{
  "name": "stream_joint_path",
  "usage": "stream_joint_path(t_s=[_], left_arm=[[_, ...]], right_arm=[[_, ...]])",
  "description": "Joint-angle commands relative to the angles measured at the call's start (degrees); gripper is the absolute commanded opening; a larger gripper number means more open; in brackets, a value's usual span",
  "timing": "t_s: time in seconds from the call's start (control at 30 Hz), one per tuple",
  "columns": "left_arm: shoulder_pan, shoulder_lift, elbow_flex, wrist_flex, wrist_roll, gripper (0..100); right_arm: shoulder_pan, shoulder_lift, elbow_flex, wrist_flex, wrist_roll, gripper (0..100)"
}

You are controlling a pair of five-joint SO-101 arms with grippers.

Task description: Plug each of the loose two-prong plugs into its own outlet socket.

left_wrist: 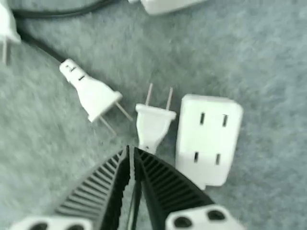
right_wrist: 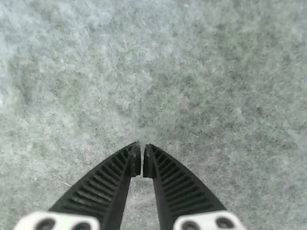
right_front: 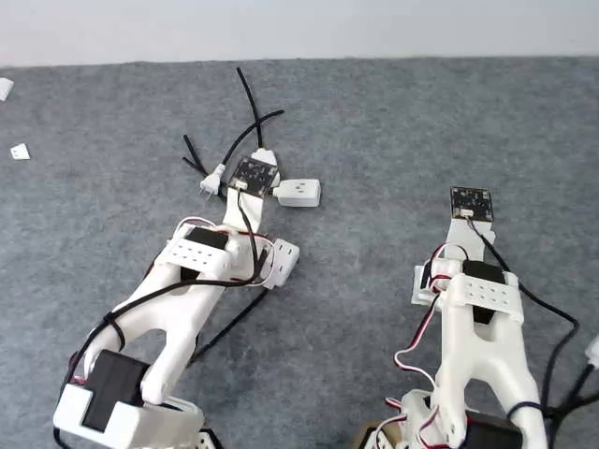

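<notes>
Left wrist view: left hand [left_wrist: 133, 152] clenched, tips just behind white plug [left_wrist: 153, 125] | outlet block [left_wrist: 208, 139] beside it | second plug [left_wrist: 93, 96] near | right hand [right_wrist: 142, 160] clenched over grey surface [right_wrist: 192, 72]

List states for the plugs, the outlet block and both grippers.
outlet block: both sockets empty
middle plug: unplugged, lying flat beside the outlet block
corded plug: unplugged, lying flat
edge plug: unplugged, mostly cut off
left gripper: shut, tips just behind the middle plug
right gripper: shut, over bare carpet
</notes>
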Motion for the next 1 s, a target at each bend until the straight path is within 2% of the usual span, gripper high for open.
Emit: stream_joint_path(t_s=[0.0, 0.23, 0.33, 0.5, 0.57, 0.73, 0.97], left_arm=[[-1.05, -1.14, -0.92, -3.78, -0.26, 1], [-7.56, -3.52, -0.92, -8.0, -0.18, 1], [-11.25, -9.93, 2.24, -8.18, 0.26, 1], [-17.67, -25.05, 13.49, -10.11, 8.26, 2], [-21.1, -31.12, 17.45, -9.93, 9.23, 2], [-30.51, -41.67, 25.01, -9.85, 9.49, 2], [-39.56, -40.97, 27.03, -9.85, 9.32, 2]], right_arm=[[0.31, 0.48, -0.44, -0.4, -0.35, 1.8], [0.31, 0.48, -0.44, -0.31, -0.35, 1.8], [0.22, 0.48, -0.44, -0.31, -0.35, 2.1], [-3.74, 0.48, -0.18, -0.22, -0.26, 2.2], [-4.26, 0.48, -0.18, -0.22, -0.18, 2.2], [-6.37, 0.13, -0.79, -0.31, 5.36, 2.3], [-16.84, 0.48, -10.02, 5.49, 20.04, 2.3]])
